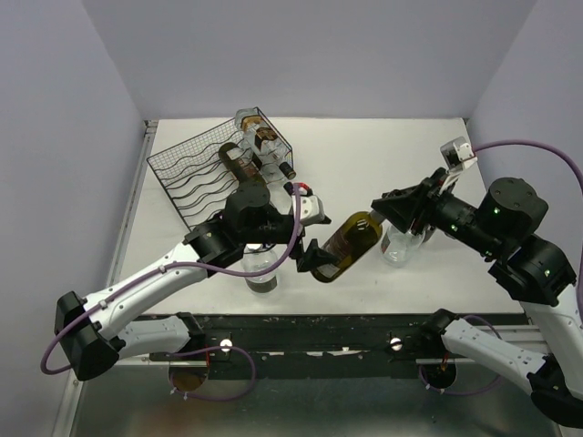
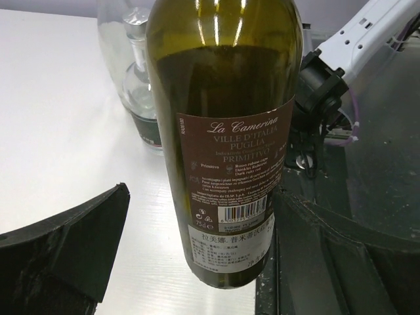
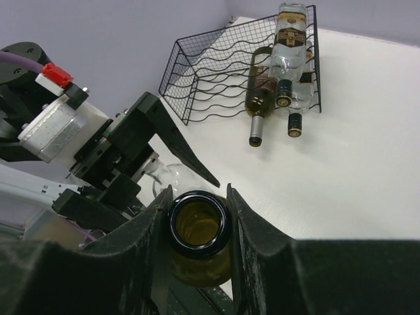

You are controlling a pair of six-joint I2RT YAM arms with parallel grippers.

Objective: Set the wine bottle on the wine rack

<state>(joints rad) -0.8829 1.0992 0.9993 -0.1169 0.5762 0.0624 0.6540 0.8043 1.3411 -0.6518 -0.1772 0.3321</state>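
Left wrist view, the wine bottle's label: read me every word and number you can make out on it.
On the wine bottle, brown back label:
"La Camerina"
"VILLE D'ITALIA"
"PUGLIA"
"PRIMITIVO"
"75cl e"
Small paragraph text and barcode digits: too small to read.
White sticker below the label: Chinese characters, too blurred to read.

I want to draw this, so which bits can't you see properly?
Left wrist view: the green bottle loses its neck past the top edge; its label's smallest print is unreadable.
Right wrist view: the right gripper hides that bottle's body; only its mouth shows.
Top view: the left arm covers part of a clear bottle.
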